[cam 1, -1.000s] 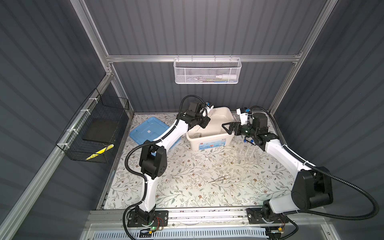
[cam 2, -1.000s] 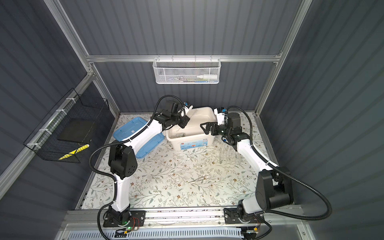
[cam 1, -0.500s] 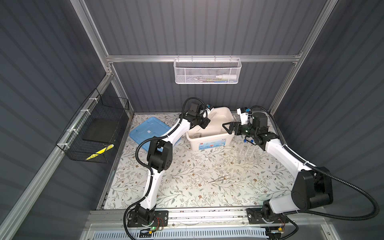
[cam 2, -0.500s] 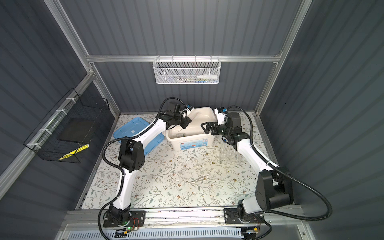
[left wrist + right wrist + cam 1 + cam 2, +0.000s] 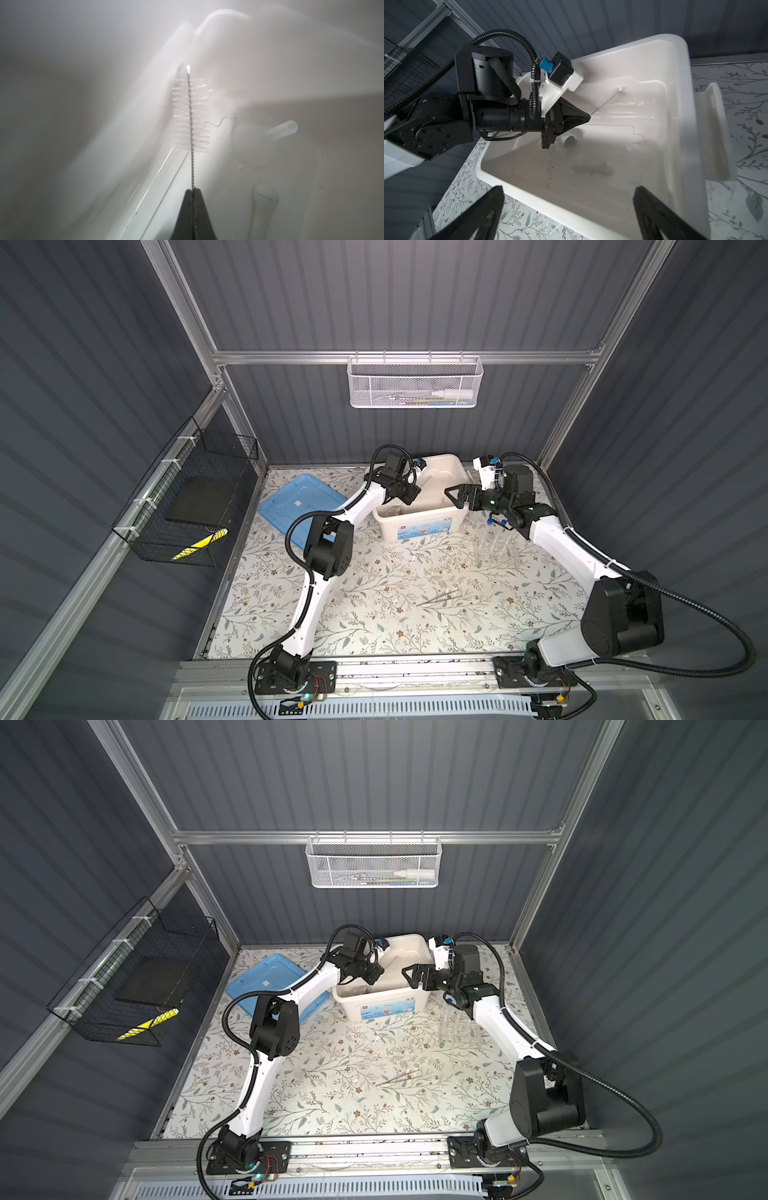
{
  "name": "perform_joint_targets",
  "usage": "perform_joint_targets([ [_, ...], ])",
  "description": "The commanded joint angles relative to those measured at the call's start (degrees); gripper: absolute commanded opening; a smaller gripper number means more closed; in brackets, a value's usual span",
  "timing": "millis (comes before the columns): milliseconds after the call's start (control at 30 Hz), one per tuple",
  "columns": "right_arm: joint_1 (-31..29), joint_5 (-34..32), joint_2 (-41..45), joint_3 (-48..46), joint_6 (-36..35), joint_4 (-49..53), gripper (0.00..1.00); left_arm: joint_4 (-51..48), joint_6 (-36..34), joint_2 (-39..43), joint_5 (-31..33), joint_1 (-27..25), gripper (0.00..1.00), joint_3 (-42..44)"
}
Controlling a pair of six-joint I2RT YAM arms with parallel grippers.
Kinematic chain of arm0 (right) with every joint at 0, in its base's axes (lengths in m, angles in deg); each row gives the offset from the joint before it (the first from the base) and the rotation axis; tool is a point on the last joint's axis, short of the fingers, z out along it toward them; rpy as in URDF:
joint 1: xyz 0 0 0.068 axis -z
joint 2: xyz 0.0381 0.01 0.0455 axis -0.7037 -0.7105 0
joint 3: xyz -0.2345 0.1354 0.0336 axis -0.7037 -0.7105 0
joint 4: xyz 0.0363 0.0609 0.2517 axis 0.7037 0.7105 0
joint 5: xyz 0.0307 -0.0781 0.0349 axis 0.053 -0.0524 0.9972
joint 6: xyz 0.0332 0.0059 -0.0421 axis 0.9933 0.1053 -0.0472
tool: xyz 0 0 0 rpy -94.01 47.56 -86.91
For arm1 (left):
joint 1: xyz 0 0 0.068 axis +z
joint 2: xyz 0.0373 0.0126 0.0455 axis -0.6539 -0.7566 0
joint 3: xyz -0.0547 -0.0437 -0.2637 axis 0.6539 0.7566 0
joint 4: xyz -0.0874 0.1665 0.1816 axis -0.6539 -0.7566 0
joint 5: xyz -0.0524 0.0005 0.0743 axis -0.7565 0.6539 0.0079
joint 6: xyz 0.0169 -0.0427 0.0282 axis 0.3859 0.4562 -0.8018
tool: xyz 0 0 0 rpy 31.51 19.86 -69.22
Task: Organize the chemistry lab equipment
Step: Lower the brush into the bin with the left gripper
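The left gripper [image 5: 193, 190] reaches down into the cream box [image 5: 419, 526], pinched tight on the twisted wire stem of a thin brush [image 5: 190, 116]. The brush's white bristles stick out ahead of the fingertips, inside the box. From here I cannot tell whether the bristles touch the box floor.

A white pestle [image 5: 593, 168] lies on the floor of the box, just beside a clear round piece with a short tube [image 5: 282, 129]. What that piece is, I cannot make out.

The right gripper [image 5: 453, 497] hangs at the right end of the box, over its rim, with its jaws spread wide and nothing between them.

On the floral worktop [image 5: 374, 593], right of the box, stands the clear tube rack [image 5: 494, 547]. Blue-capped test tubes [image 5: 490, 522] stand upright in it, partly hidden by the right arm.

The thin metal tweezers [image 5: 440, 597] lie flat nearer the front of the worktop, well apart from the box and from both grippers. The blue lid [image 5: 299, 502] lies on the worktop left of the box, with the left arm passing over one corner of it.
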Motion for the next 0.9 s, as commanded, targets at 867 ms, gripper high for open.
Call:
perform_joint_targets([
  [867,0.23,-1.43,-0.62,1.43,0.34,2.04,0.99,-1.36,1.78,0.75,-2.76,-0.1,0.3,0.2],
])
